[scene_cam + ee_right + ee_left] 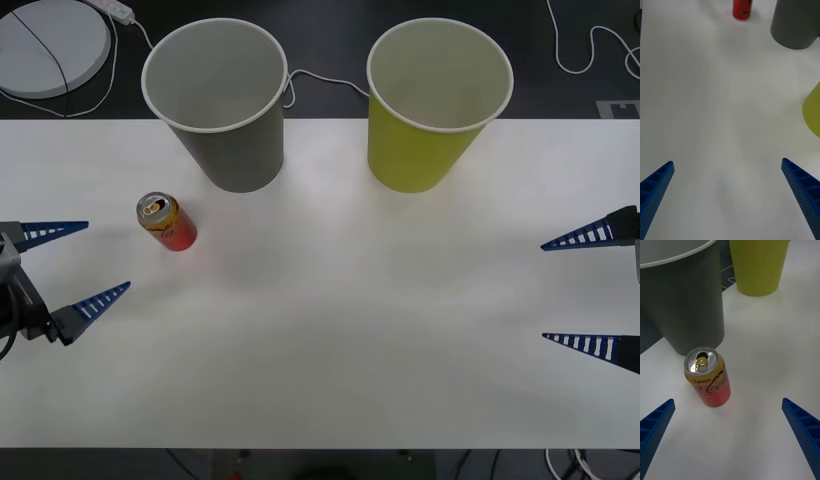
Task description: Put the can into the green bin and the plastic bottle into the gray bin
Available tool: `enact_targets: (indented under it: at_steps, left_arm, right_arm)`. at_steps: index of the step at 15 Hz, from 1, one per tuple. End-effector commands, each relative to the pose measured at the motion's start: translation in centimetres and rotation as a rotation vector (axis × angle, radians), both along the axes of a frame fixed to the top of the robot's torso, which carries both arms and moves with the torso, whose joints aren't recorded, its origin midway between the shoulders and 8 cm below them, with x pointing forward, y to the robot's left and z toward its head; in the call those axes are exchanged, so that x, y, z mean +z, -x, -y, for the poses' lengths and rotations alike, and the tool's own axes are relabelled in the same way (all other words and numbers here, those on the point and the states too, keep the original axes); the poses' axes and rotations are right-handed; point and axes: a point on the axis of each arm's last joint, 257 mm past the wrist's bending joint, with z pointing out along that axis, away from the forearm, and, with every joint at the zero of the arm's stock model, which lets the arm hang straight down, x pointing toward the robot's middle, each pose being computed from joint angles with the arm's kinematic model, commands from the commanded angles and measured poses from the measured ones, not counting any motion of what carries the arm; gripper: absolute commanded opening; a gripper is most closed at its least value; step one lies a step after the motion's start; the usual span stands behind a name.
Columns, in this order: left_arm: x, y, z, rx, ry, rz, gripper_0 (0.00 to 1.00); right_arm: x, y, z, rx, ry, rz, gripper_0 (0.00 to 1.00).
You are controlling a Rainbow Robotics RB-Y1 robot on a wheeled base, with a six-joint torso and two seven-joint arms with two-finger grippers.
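A white table carries everything, with dark floor and white cables behind its far edge. The left gripper hovers at the table's left side, fingers spread wide and empty. The right gripper hangs at the right side, likewise spread and empty. The can stands upright near the left gripper. Farther back stand the gray bin and, to its right, the green bin.

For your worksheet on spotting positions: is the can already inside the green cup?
No, the can stands upright on the table, near the gray cup.
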Motion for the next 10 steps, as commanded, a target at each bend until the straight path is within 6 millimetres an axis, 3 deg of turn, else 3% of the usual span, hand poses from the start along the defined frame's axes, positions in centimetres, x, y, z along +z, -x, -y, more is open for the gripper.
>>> enact_targets:
  at_steps: [1,10]
  left_arm:
    - [-0.5,-0.7,-0.1,0.065,0.066,0.01,1.0]
    - [-1.8,-2.6,-1.1,0.222,0.194,0.027,1.0]
  right_arm:
    - [0.0,0.0,0.0,0.0,0.0,0.0,1.0]
    - [0.0,0.0,0.0,0.0,0.0,0.0,1.0]
